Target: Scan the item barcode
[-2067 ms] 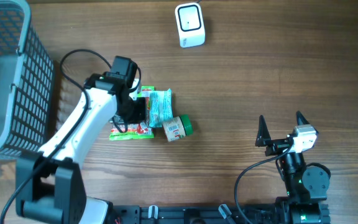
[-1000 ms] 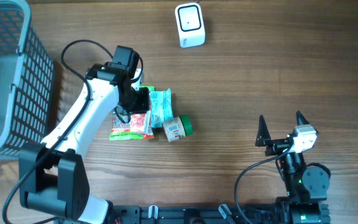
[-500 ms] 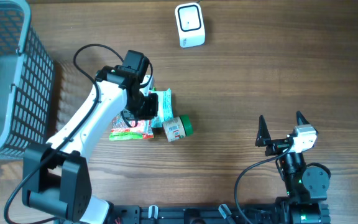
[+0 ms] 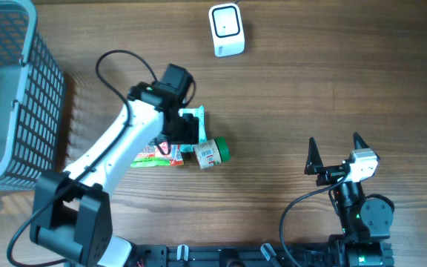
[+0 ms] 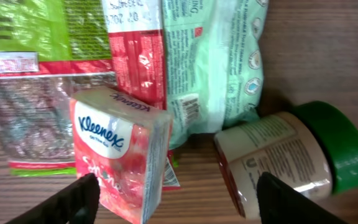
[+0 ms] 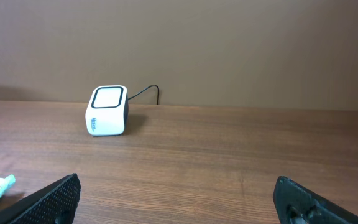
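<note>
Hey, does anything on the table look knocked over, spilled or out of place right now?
The green-lidded jar lies on its side beside the mint packet, and the Kleenex pack sits tilted, overlapping that packet. Nothing looks spilled or torn.

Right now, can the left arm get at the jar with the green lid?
Probably yes. The left gripper hovers open close over the jar, which lies on its side with nothing on top. The tissue pack close beside it might get bumped.
</note>
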Action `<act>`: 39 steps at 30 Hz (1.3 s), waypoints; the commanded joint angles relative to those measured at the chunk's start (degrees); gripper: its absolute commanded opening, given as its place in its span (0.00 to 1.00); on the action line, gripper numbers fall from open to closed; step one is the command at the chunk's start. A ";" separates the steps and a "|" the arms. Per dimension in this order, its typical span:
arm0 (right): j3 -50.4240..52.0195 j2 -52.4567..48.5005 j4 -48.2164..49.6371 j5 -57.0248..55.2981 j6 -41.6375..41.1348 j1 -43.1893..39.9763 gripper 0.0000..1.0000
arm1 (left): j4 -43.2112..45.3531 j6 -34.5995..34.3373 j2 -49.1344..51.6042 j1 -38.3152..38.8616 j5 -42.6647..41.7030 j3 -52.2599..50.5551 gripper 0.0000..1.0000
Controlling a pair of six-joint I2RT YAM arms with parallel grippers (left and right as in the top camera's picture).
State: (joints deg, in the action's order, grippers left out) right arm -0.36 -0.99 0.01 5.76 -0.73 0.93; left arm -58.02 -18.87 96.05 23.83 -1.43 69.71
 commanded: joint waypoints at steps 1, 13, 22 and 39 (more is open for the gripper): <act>0.07 0.17 0.31 -0.11 0.59 0.22 1.00 | 0.44 -4.07 -0.48 3.89 11.21 -0.50 1.00; 0.07 0.17 0.31 -0.11 0.55 0.22 1.00 | 1.66 -7.85 -0.46 4.83 14.16 -0.50 0.50; 0.07 0.17 0.31 -0.09 0.55 0.22 1.00 | 1.64 -10.01 -0.26 5.07 14.51 -0.55 0.40; 0.07 0.17 0.31 -0.09 0.57 0.22 1.00 | 5.88 -12.66 -0.24 6.34 20.48 -6.12 0.42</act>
State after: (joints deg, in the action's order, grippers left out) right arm -0.36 -0.99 0.01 5.76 -0.73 0.93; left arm -53.10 -31.00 96.05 29.65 17.56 63.94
